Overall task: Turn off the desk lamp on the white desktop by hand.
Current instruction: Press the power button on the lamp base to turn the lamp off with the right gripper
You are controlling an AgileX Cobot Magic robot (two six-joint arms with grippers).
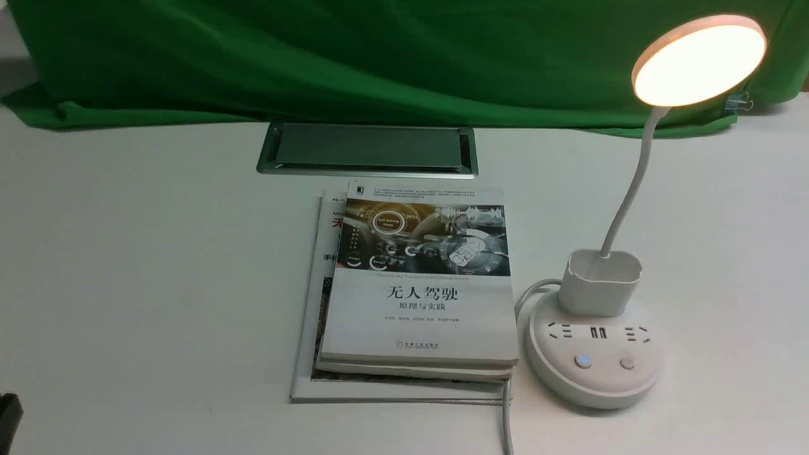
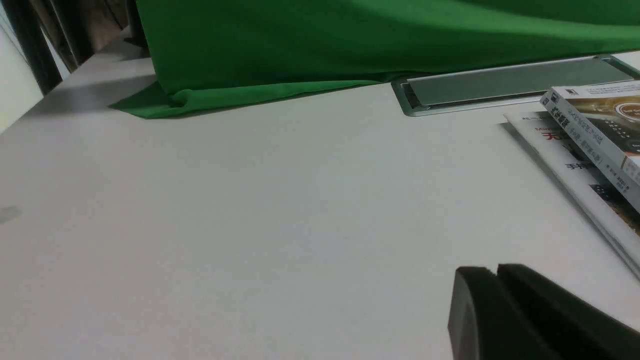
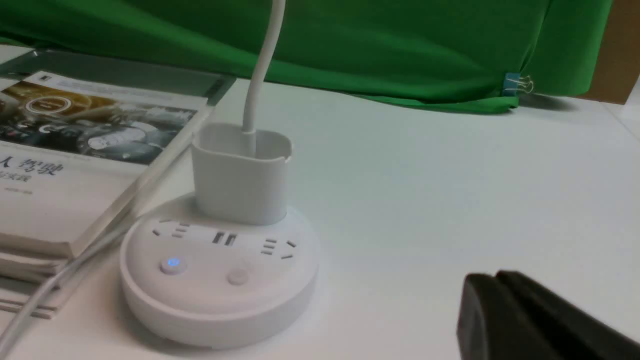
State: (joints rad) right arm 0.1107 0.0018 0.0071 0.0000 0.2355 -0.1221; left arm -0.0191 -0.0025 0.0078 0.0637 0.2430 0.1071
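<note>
The desk lamp stands at the right of the white desktop. Its disc head glows warm. The round base has a blue-lit button and an unlit button. In the right wrist view the base lies ahead and to one side of my right gripper, which is shut, empty and apart from it. My left gripper is shut and empty over bare desktop, away from the lamp. Only a dark corner of the left arm shows in the front view.
A stack of books lies just left of the lamp base, with the lamp's white cord running toward the front edge. The silver-framed cable hatch sits behind the books. A green cloth hangs at the back.
</note>
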